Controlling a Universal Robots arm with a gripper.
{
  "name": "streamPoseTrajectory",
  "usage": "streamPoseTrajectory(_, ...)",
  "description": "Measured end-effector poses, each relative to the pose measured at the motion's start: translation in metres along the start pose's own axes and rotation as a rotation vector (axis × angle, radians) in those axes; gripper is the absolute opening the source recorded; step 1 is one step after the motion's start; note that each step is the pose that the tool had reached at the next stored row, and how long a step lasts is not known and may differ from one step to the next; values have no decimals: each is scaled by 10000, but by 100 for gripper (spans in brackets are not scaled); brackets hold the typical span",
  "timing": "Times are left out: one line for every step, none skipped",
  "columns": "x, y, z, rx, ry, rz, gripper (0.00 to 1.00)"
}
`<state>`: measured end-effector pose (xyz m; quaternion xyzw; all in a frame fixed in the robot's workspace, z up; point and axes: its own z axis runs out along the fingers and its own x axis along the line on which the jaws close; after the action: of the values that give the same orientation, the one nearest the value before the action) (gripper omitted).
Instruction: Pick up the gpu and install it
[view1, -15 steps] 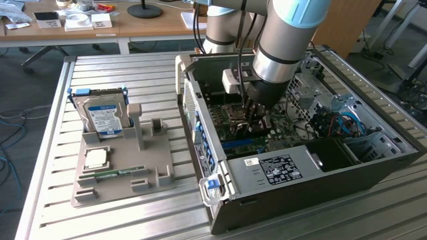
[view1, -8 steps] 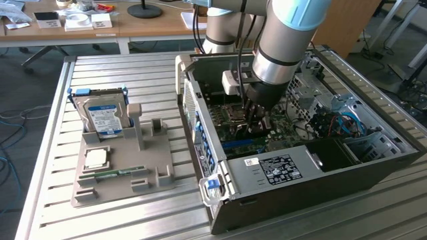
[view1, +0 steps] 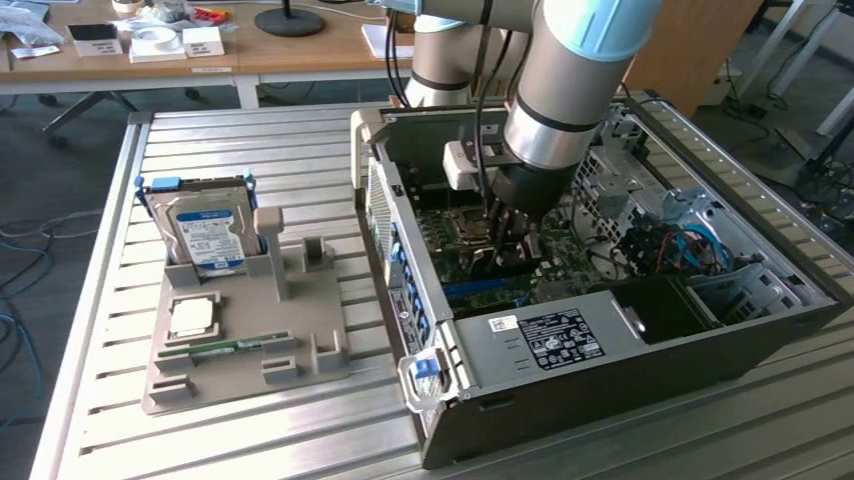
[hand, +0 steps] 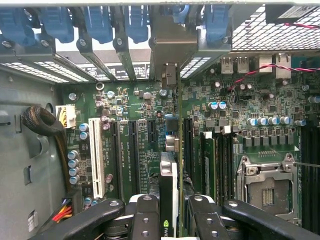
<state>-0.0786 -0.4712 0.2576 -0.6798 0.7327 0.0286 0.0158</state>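
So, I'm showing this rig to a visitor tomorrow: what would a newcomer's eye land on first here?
The robot arm reaching down into the open computer case on the exterior view's right stands out first. In the wrist view, the gpu stands edge-on between the jaws, over the green motherboard. On the exterior view's left, a hard drive stands upright in a grey fixture.

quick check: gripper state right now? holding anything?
Gripper: closed on the gpu, fingers on either side of it, card on edge over the motherboard slots.
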Motion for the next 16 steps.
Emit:
streamPoseTrajectory(0,0,1,-1,1,0,27)
streamPoseTrajectory(1,1,5,0,-1,0,27)
streamPoseTrajectory(1,1,11,1,-1,1,27)
streamPoseTrajectory(1,1,17,0,1,1,27)
streamPoseTrajectory(2,1,22,-1,1,1,27)
streamPoseTrajectory(2,0,28,0,1,1,27)
streamPoseTrajectory(3,0,34,0,1,1,27)
streamPoseTrajectory(3,0,40,0,1,1,27)
streamPoseTrajectory(3,0,47,0,0,1,27)
streamPoseTrajectory(4,0,54,-1,1,1,27)
streamPoseTrajectory(4,0,60,0,1,0,27)
streamPoseTrajectory(5,0,67,-1,1,1,27)
streamPoseTrajectory(5,-1,73,0,1,1,27)
streamPoseTrajectory(5,-1,75,-1,2,1,27)
streamPoseTrajectory(5,-1,75,-1,2,1,27)
streamPoseTrajectory(5,0,75,-1,3,1,27)
